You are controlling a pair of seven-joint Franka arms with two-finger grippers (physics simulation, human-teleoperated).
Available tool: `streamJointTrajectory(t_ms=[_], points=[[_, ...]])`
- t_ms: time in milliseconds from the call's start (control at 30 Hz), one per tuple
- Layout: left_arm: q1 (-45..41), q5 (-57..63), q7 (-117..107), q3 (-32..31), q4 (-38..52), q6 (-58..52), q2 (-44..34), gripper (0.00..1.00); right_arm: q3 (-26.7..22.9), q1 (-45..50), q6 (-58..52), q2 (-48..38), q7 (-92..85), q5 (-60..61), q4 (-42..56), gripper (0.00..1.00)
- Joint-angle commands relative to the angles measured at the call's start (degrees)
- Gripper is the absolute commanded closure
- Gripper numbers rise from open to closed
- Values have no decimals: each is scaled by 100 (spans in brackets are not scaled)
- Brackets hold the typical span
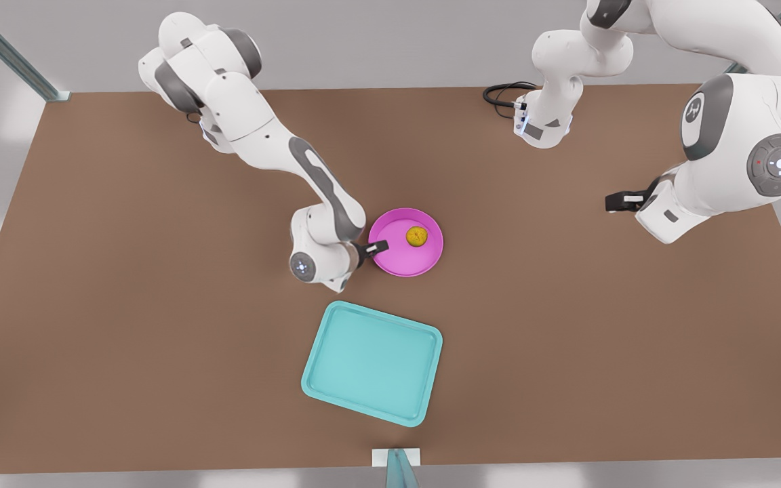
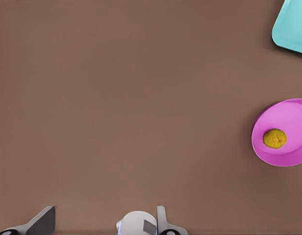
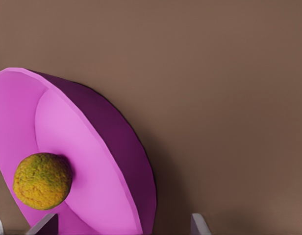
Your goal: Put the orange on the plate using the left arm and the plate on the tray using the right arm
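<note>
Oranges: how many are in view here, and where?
1. The orange sits inside the plate, toward the rim on the front view's right. The right gripper is at the plate's opposite rim. The tray holds none.

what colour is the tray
Turquoise, the tray shows best in the front view.
</note>
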Motion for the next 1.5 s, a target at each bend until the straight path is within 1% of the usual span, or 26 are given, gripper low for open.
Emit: streamJointTrajectory(t_ms=[0, 133, 167, 200, 233, 267, 300, 367, 400, 533, 800, 900, 1000, 1167, 1333, 1467], points=[[2, 2, 221, 7, 2, -23, -1, 0, 33, 4, 21, 23, -632, 138, 5, 0], [2, 2, 221, 7, 2, -14, -1, 0, 69, 4, 39, 111, -632, 138, 31, 0], [2, 2, 221, 7, 2, -14, -1, 0, 69, 4, 39, 138, -632, 138, 40, 9], [2, 2, 221, 7, 2, -14, -1, 0, 69, 4, 30, 146, -632, 138, 40, 23], [2, 2, 221, 7, 2, -14, -1, 0, 69, 4, 30, 146, -632, 138, 40, 27], [2, 2, 221, -1, 2, -14, -1, 0, 69, 13, 21, 146, -632, 138, 49, 39], [2, 2, 212, -1, 2, -14, -1, 0, 69, 13, 3, 146, -623, 138, 66, 44], [2, 2, 195, -10, 11, -14, -10, 0, 69, 13, -58, 138, -614, 138, 128, 61], [2, 2, 186, -19, 11, -14, -10, 0, 69, 13, -67, 138, -606, 138, 128, 67], [10, 2, 203, -19, 117, -23, 25, 0, 86, 13, -58, 129, -570, 147, 163, 79], [10, 2, 195, -19, 125, 4, 51, 0, 86, 57, -67, 94, -614, 182, 304, 79], [10, 2, 168, -19, 310, -23, 60, 0, 95, 22, -67, 94, -614, 191, 313, 79], [10, 2, 160, -10, 310, -32, 34, 0, 86, 4, -76, 76, -614, 270, 313, 79], [2, 11, 160, 16, 327, -23, 34, 0, 86, -259, -392, 23, -606, 455, 515, 79], [2, 2, 168, 7, 319, -32, 25, 0, 77, -558, -471, 32, -606, 657, 734, 79], [2, -16, 168, 16, 319, -32, 25, 0, 77, -1041, -577, 85, -606, 683, 1006, 79]])
